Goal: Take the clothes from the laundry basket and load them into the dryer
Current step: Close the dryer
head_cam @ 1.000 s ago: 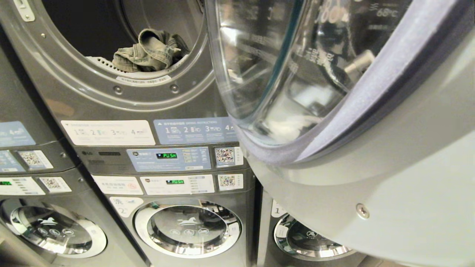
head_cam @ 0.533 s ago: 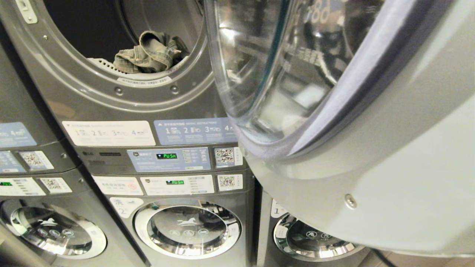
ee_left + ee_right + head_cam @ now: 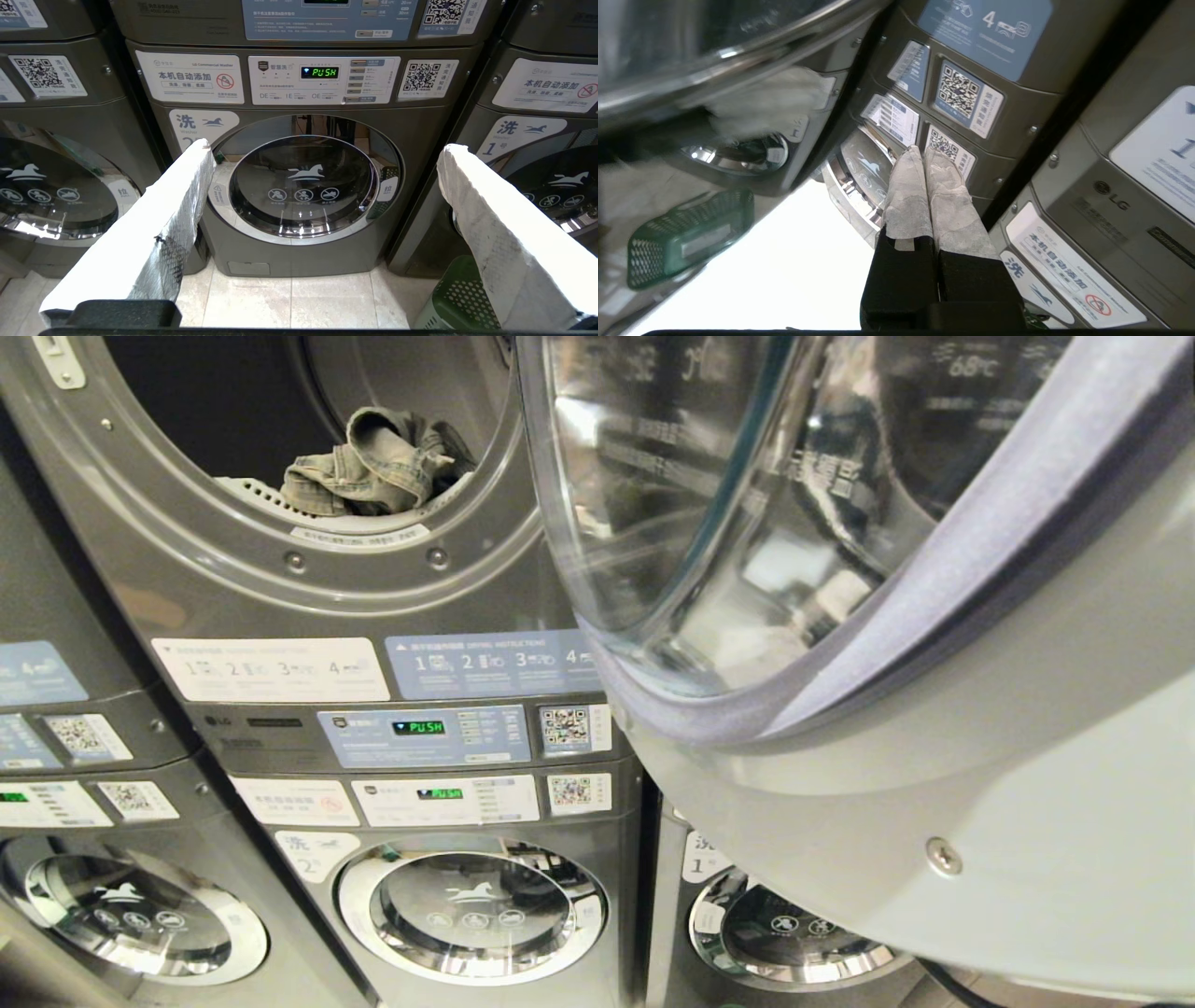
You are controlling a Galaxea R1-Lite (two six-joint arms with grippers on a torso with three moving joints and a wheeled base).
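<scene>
The dryer door (image 3: 887,644) fills the right of the head view, having swayed slightly over the last second (probably mid-swing). Crumpled jeans (image 3: 378,467) lie in the drum at upper left. The right gripper (image 3: 924,154) is pressed shut and empty; the left gripper (image 3: 322,154) hangs spread wide. The green laundry basket (image 3: 686,233) shows nothing inside, so loading looks finished.

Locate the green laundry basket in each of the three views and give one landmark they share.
Head view: not in it; the open dryer door fills the right side.
Left wrist view: green laundry basket at the lower right, on the floor beside the right-hand washer.
Right wrist view: the basket at the left edge, below the door.
Shared landmark: the QR sticker on the middle washer's panel.
</scene>
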